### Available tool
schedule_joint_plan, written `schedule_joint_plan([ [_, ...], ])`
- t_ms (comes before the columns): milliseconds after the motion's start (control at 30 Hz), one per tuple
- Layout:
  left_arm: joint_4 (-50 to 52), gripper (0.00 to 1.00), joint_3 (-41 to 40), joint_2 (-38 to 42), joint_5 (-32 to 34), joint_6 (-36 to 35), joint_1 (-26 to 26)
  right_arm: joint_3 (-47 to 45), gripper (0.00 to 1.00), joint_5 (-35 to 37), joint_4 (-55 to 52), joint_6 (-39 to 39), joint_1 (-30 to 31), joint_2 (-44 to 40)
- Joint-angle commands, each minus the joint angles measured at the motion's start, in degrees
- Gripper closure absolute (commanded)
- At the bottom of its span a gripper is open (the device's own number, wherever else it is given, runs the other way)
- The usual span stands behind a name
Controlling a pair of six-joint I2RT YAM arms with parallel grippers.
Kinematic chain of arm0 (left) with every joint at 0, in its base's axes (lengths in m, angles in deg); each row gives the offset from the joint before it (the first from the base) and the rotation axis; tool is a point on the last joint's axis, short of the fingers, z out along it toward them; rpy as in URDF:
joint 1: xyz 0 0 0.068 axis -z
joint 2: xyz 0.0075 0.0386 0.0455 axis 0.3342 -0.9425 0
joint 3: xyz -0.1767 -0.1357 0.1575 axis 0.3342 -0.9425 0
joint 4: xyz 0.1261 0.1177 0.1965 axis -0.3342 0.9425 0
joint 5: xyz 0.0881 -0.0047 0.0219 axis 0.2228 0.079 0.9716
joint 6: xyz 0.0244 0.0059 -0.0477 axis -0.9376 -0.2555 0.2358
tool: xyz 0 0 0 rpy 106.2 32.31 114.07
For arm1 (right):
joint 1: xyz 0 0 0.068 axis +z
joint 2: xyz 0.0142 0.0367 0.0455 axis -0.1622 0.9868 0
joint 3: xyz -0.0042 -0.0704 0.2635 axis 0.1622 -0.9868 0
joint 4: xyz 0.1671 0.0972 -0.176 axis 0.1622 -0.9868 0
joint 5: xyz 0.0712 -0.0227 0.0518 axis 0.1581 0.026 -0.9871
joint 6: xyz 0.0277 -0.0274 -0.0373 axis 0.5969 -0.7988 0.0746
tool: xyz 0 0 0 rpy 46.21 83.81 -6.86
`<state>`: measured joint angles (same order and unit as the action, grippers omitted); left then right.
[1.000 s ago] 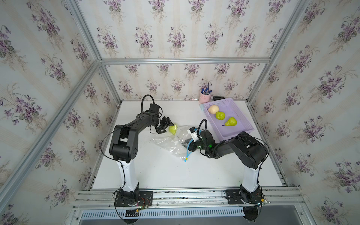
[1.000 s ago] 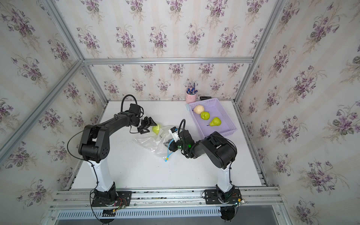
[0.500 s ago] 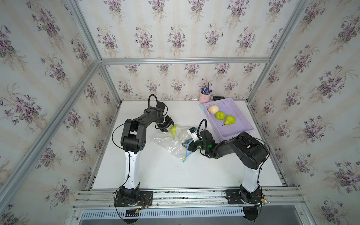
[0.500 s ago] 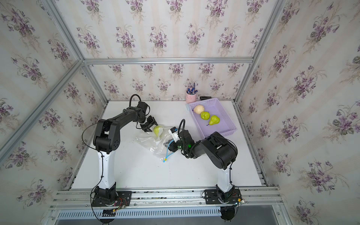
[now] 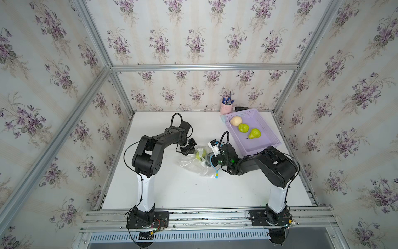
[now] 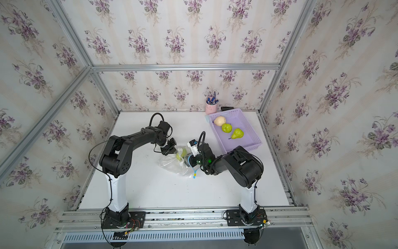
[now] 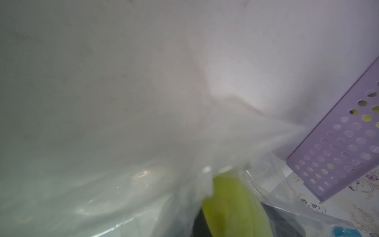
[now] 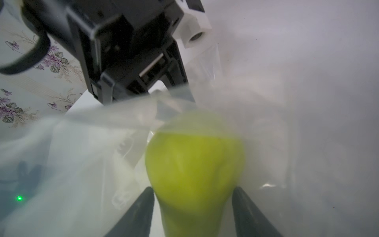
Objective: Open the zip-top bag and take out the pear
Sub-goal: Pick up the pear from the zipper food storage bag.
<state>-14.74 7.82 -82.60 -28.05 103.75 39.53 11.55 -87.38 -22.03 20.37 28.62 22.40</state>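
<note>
Operator: Pear (image 8: 194,164) bearing from the right gripper (image 8: 192,189) is wanted.

Observer: It is found straight ahead, between the jaws. These are spread open astride its narrow end, and no firm clamp is shown. Its long axis is lined up with that gripper's reach, with the broad end pointed away towards the left gripper (image 5: 191,151).

Operator: And the bag?

Observer: The zip-top bag (image 5: 193,167) is laid mid-desk (image 5: 172,194), just off the near corner of the lilac basket (image 5: 256,146). The pear is seen in its mouth, with film draped over the broad end. The left gripper is closed, apparently on a fold of that film, so the right arm is judged the nearer.

Operator: Materials?

Observer: The film is thin, clear and crinkled, and the light-blue zip strip (image 5: 215,170) is trailed towards the desk's front edge. The pear is smooth, yellow-green and tapered, so slipping along the taper is judged possible.
</note>
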Motion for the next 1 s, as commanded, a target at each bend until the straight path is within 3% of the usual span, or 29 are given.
schedule_joint_plan([
  [0,-3.19,1.00,-1.66,0.22,-3.87,1.90,0.88,1.63,0.35,0.75,-0.15,0.94,0.67,0.43],
  [167,-4.71,1.00,-1.34,0.74,-6.90,2.74,3.29,4.66,0.31,3.87,-6.93,-1.28,2.37,2.05],
  [300,-5.83,1.00,-2.88,2.10,-7.19,3.20,3.45,5.29,0.37,4.50,-10.05,-3.27,2.30,1.96],
  [400,-4.00,1.00,-3.05,2.49,-6.97,1.67,2.87,3.96,0.54,3.17,-9.33,-3.91,2.24,0.46],
  [533,-2.92,1.00,-7.10,4.63,-3.43,-0.61,-2.34,-1.30,0.64,2.31,-5.94,-3.90,0.61,-5.29],
  [767,-1.44,1.00,-11.94,5.93,-1.52,-6.67,-12.82,-8.22,0.65,0.21,-3.09,-3.49,-1.50,-11.84],
  [967,-2.34,1.00,-12.24,6.69,-1.58,-7.50,-16.45,-14.06,0.64,-4.60,1.62,-3.38,-1.92,-16.22],
])
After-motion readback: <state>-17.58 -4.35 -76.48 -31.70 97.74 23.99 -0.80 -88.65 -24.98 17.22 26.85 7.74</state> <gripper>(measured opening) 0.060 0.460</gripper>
